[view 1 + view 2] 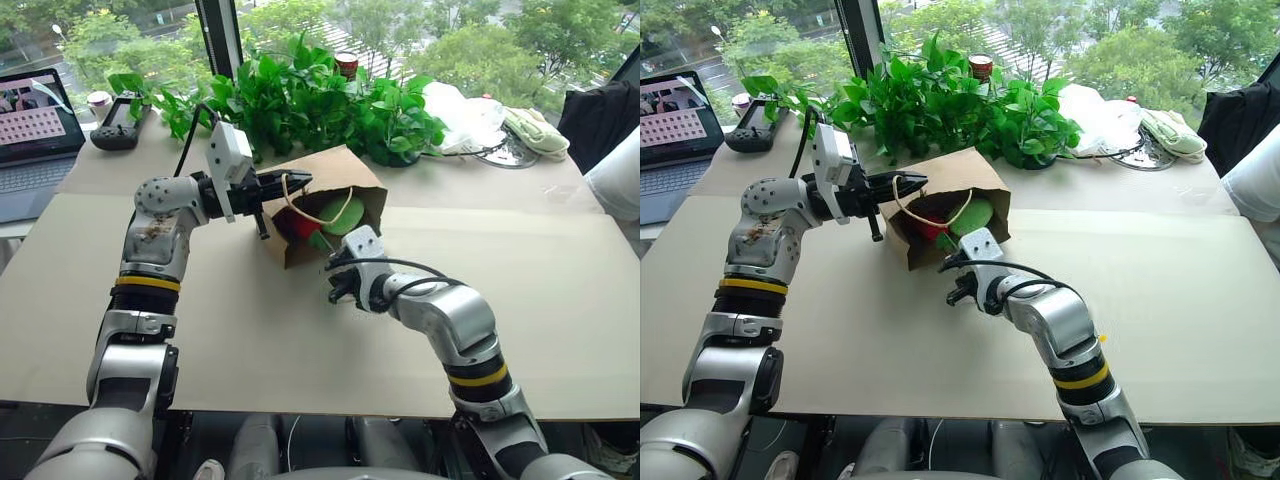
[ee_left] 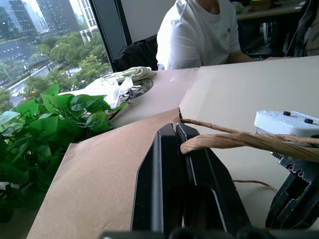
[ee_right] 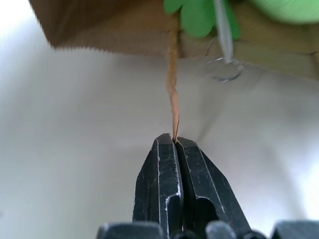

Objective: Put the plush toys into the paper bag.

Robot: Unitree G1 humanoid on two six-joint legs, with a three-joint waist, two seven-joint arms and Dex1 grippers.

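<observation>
Two plush toys: both are lying inside the paper bag (image 1: 325, 205), showing through its mouth, the green plush toy (image 1: 345, 215) rounded and sitting toward the robot's right, the red plush toy (image 1: 293, 222) beside it toward the left.
One paper bag: it is lying on its side on the counter (image 1: 520, 300), long axis running from the leafy plants (image 1: 320, 100) toward the robot, closed bottom toward the plants and open mouth facing the robot.
Two handles: the upper cord loop is curving across the mouth; the lower handle (image 3: 173, 89) is stretching from the mouth's lower edge toward the robot.
Red toy's axis: it is lying along the bag, its green end poking out of the mouth toward the right gripper.
Left gripper (image 1: 268, 192): it is pinching the upper handle's cord at the left side of the mouth, fingers (image 2: 172, 184) pressing together on it.
Right gripper (image 3: 174, 141): it is closing tight on the lower handle's cord, just in front of the mouth and low over the counter.
One laptop (image 1: 35, 140): it is standing open at the far left.
One controller (image 1: 120, 125): it is resting beside the laptop.
One white plastic bag (image 1: 460, 115): it is lying behind the plants, to the right.
One person: a white sleeve (image 1: 615, 180) is showing at the right edge.
</observation>
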